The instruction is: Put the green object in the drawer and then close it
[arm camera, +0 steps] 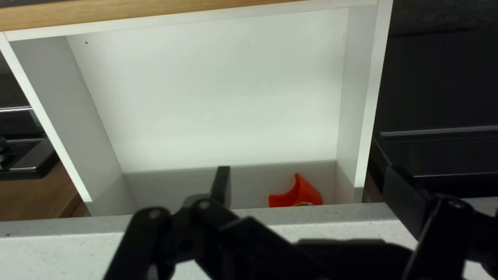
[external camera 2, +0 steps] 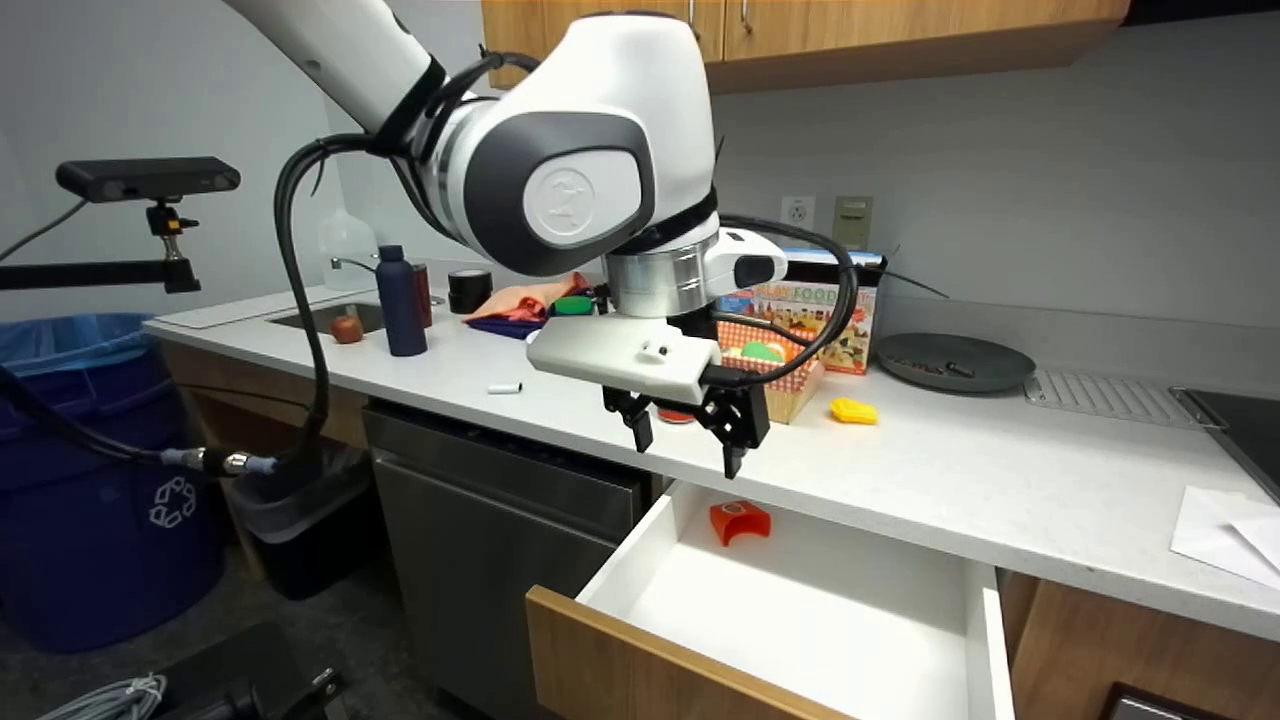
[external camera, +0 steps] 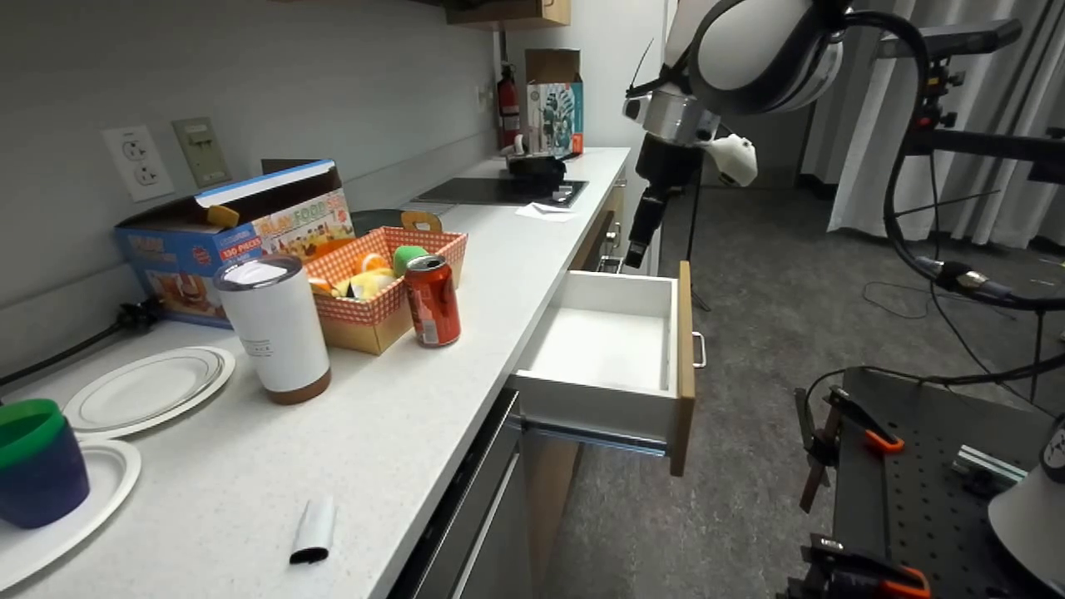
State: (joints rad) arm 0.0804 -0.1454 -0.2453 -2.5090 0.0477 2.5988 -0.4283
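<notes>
- Hand (external camera 2: 688,458) hangs in mid-air, fingers spread wide, nothing between them.
- Tall mug (external camera: 279,337), to the left in an exterior view, near the basket (external camera: 359,311): a wide swing could topple it.
- Green lump (external camera: 408,258), my target, sits in the basket among toy food (external camera: 370,284): a sloppy grip may pinch a neighbour or slip off its round side.
- Red can (external camera: 433,301), just beside the basket: spread fingers going in low could knock it.
- Drawer (external camera: 599,341), further right, stands open: a lump released short could hit its edge and roll; a crooked push might jam it.
</notes>
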